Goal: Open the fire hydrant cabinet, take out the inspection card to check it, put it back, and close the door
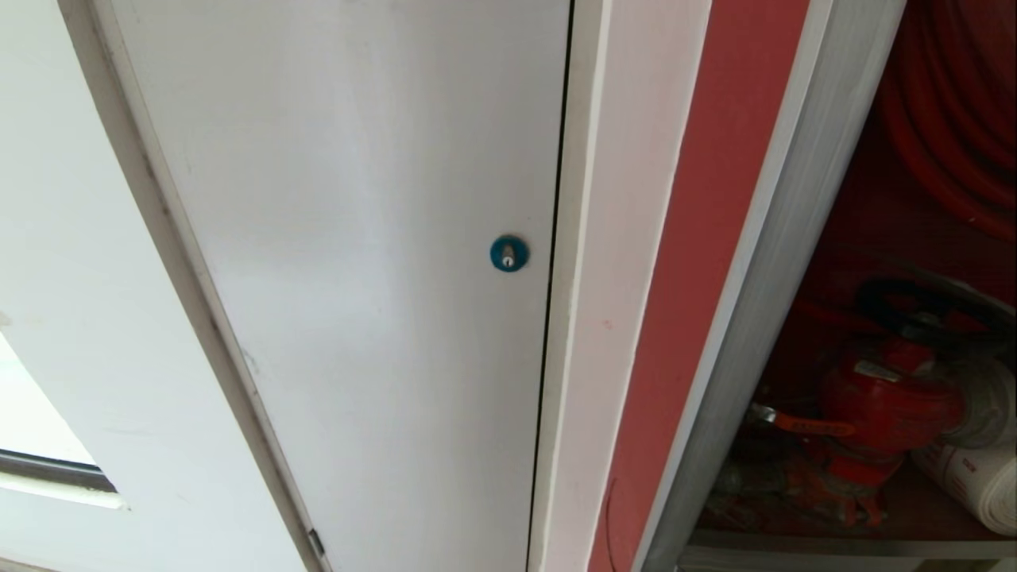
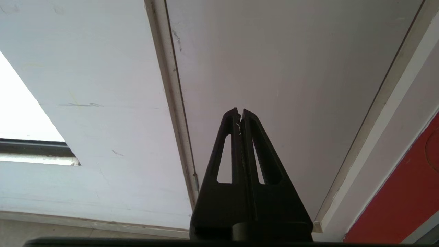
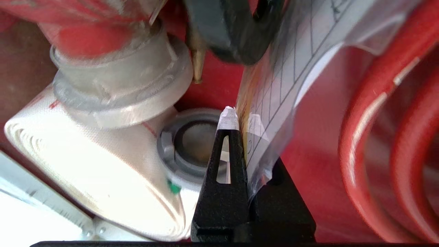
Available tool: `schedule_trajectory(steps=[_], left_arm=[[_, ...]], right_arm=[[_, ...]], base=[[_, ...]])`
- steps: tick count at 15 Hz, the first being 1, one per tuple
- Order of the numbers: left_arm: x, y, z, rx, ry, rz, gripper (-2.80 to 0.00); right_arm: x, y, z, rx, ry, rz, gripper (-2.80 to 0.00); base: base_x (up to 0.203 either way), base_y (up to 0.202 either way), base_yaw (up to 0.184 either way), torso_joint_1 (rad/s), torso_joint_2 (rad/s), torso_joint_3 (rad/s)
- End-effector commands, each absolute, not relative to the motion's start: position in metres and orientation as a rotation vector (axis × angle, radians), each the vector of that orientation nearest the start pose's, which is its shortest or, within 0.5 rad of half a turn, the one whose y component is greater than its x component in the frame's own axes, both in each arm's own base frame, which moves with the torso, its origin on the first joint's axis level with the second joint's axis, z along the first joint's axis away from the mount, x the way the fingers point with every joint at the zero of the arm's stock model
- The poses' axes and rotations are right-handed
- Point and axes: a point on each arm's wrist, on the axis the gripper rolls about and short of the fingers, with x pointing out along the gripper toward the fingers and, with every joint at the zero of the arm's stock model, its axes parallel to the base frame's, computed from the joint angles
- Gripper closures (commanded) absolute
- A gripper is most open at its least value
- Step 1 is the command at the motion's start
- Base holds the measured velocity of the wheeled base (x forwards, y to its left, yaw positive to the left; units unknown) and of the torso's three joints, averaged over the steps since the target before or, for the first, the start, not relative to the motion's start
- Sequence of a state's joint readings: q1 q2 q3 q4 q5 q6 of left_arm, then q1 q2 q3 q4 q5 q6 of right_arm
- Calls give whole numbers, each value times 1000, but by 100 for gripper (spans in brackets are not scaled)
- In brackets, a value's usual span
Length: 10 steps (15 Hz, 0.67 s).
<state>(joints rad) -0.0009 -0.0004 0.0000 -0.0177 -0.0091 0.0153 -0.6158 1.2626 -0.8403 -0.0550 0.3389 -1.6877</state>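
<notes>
The fire hydrant cabinet (image 1: 763,262) stands open at the right of the head view, with its silver frame and red inside. Its door is out of view. Inside the cabinet, my right gripper (image 3: 240,120) is shut on the lower edge of the inspection card (image 3: 291,72). The card is a white ruled sheet in a clear sleeve, and it bends up from the jaws toward the valve's black handwheel (image 3: 236,31). One taped fingertip (image 3: 227,118) shows; the other is hidden behind the card. My left gripper (image 2: 240,111) is shut and empty, pointing at the white panel (image 2: 291,68).
The red valve (image 1: 890,405) and white rolled hose (image 1: 977,477) sit on the cabinet floor. The red hose reel (image 1: 953,103) hangs above them. Close to the jaws are a grey coupling (image 3: 192,140) and red hose loops (image 3: 370,137). A blue round lock (image 1: 509,253) marks the white panel (image 1: 357,238).
</notes>
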Motion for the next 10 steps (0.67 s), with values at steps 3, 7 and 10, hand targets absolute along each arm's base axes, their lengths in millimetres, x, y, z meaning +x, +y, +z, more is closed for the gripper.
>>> schedule_trajectory(steps=[3,7,10], left_arm=[[-22,0,76,15,-14,-10,0],[-22,0,76,15,-14,-9,0],[-22,0,76,15,-14,-11,0]], right_arm=[[138,-94,255,-1526,450,11,0],[106,-75,262,-1523,471,-21,0],[84,-64,269,-1539,475,-89,0]], base=[[0,0,0,0,0,0],[0,0,0,0,0,0],[0,0,0,0,0,0]])
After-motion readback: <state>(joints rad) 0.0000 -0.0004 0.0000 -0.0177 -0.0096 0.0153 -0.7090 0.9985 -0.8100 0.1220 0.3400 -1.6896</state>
